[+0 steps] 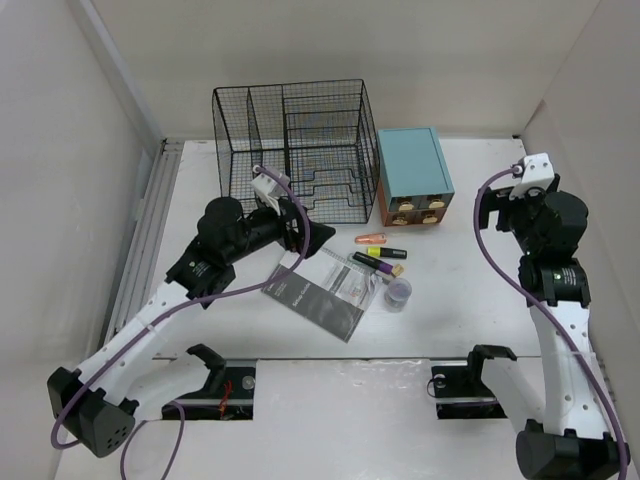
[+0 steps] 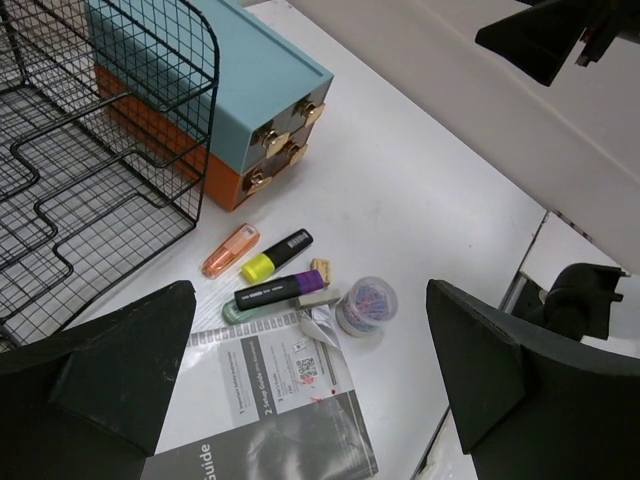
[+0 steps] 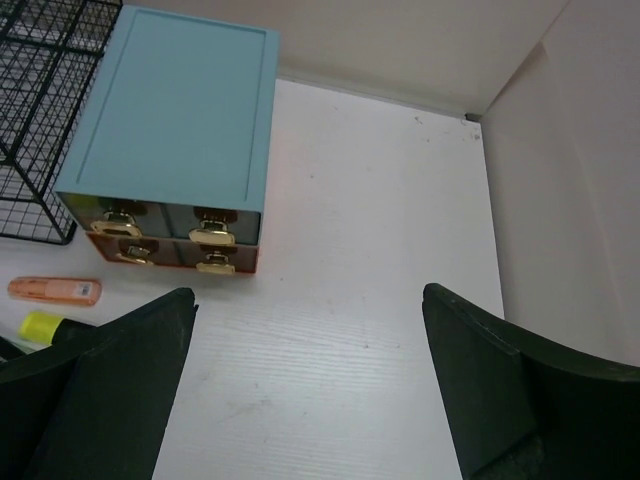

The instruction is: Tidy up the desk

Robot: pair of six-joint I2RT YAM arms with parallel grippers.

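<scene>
The wide flat white matte desk (image 1: pixel 470 300) spans the workspace beneath both arms. The left gripper (image 2: pixel 310 360) and right gripper (image 3: pixel 310 380) hold their fingers spread, gripping nothing. Risk: a descending left finger may tip the small clear round clip tub (image 2: pixel 366 303), scattering its contents.

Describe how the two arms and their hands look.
The left arm and right arm have white links, black joints and a purple cable looping alongside. Each wrist carries a white camera block. The left hand and right hand have matte black, wedge-shaped fingers.
</scene>
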